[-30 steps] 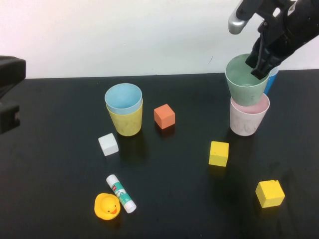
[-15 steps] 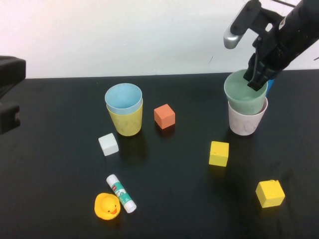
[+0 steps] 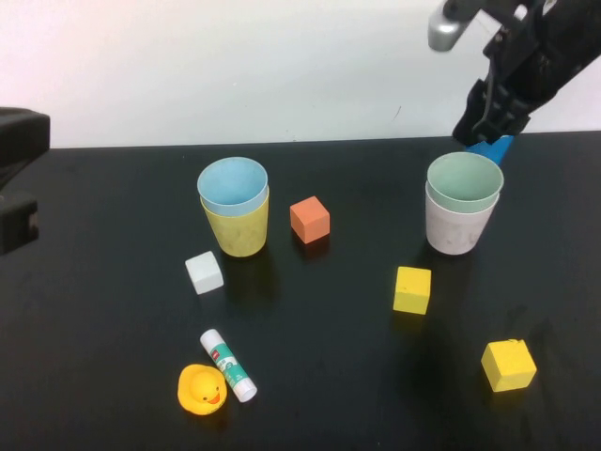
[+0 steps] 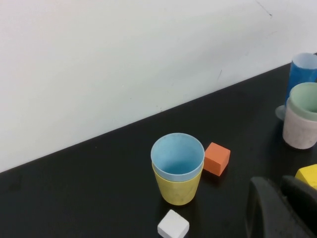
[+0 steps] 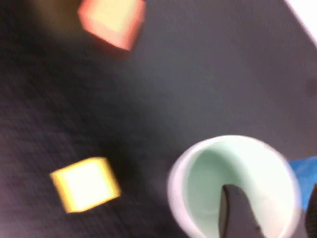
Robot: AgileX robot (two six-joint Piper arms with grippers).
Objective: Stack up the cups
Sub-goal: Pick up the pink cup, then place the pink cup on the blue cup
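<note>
Green cup (image 3: 465, 180) sat inside pink cup (image 3: 458, 225); our right gripper (image 3: 488, 117) hovered above, fingers spread, holding nothing; our left gripper (image 4: 285, 208) was pressed together.

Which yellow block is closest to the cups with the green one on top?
The yellow block just in front of the green cup in the pink cup. The other yellow block sits farther away, near the table's front edge.

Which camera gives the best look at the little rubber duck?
The high view: the rubber duck sits whole near the table's front, beside the glue stick. Neither wrist view shows it; the left wrist view looks at the blue-in-yellow cups, the right at the green cup.
</note>
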